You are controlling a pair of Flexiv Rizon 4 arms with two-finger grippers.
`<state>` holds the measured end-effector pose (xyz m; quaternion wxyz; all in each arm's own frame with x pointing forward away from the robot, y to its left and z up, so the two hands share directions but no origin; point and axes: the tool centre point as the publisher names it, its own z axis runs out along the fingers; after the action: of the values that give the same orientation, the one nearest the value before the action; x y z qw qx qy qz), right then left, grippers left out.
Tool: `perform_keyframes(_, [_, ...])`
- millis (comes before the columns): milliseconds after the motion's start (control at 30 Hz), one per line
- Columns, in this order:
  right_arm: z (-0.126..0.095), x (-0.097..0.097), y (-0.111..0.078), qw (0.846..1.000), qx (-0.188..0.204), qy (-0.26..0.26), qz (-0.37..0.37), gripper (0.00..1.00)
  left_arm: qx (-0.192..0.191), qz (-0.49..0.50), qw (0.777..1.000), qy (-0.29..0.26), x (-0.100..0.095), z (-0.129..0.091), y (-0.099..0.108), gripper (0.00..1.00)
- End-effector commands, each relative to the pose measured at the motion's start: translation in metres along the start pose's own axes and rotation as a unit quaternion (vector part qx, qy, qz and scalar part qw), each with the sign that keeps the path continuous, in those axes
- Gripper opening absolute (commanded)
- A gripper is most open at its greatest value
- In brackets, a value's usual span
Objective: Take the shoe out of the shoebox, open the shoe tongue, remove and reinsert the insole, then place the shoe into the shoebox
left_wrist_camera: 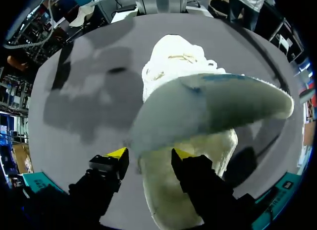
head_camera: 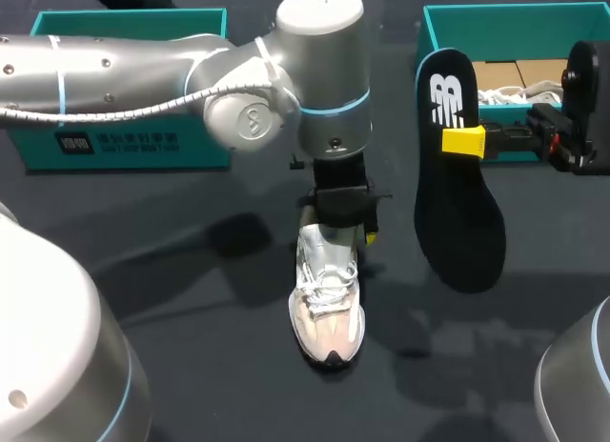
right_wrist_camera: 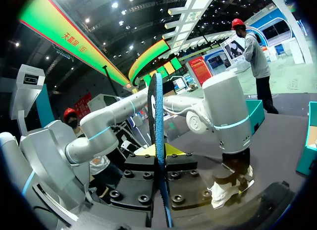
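Looking down at the dark table (head_camera: 210, 385): white shoe (head_camera: 327, 304) flat on its sole near the middle, out of the box, toe toward the near edge. Left gripper (head_camera: 345, 223) on the move, pointing straight down over the heel end, right at the shoe's opening. From the left wrist view, spread fairly wide and not clamping anything: one of the fingertips (left_wrist_camera: 118, 153) just outside the shoe's side wall with a sliver of table showing in between, the other over the opening. Big grey flap (left_wrist_camera: 218, 103) lifted above the opening, looks like the tongue, with the laces (left_wrist_camera: 173, 61) beyond it. Over on the other side, right gripper (head_camera: 465, 140) pinched tight on the black insole (head_camera: 457, 213), grabbing it just below the white logo, whole thing up in the air and well apart from the shoe. Same insole edge-on in the right wrist view, squeezed from both sides. Teal shoebox (head_camera: 515, 32) open at the far right behind the insole, brown paper and something white with laces inside, can't tell exactly what. Another teal box piece (head_camera: 205, 151) at the far left, behind the left arm (head_camera: 143, 61).
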<state>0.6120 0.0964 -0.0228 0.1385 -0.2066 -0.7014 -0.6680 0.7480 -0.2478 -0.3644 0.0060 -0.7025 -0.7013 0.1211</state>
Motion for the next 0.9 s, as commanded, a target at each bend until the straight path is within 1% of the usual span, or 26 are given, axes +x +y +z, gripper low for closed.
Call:
perform_keyframes(33, [-0.001,0.004,-0.003,1.000,-0.002,-0.004,0.000,0.00,-0.019,0.003,0.999,-0.042,0.015,-0.027,-0.006,1.00])
perform_keyframes(133, [-0.001,0.004,-0.003,1.000,-0.002,-0.004,0.000,0.00,-0.034,0.007,0.996,-0.078,0.015,-0.049,-0.004,1.00])
perform_keyframes(267, [-0.001,0.004,-0.003,1.000,-0.002,-0.004,0.000,0.00,-0.056,0.024,0.987,-0.147,0.016,-0.087,-0.001,1.00])
perform_keyframes(367, [-0.001,0.004,-0.003,1.000,-0.002,-0.004,0.000,0.00,-0.069,0.038,0.973,-0.215,0.016,-0.113,0.005,1.00])
perform_keyframes(400, [-0.001,0.004,-0.003,1.000,-0.002,-0.004,0.000,0.00,-0.073,0.041,0.966,-0.246,0.016,-0.122,0.009,1.00])
perform_keyframes(867, [-0.001,0.004,-0.003,1.000,-0.002,-0.004,0.000,0.00,-0.073,0.041,0.966,-0.246,0.016,-0.122,0.009,1.00])
perform_keyframes(900, [-0.001,0.004,-0.003,1.000,-0.002,-0.004,0.000,0.00,-0.080,0.041,0.961,-0.260,0.016,-0.125,0.011,1.00])
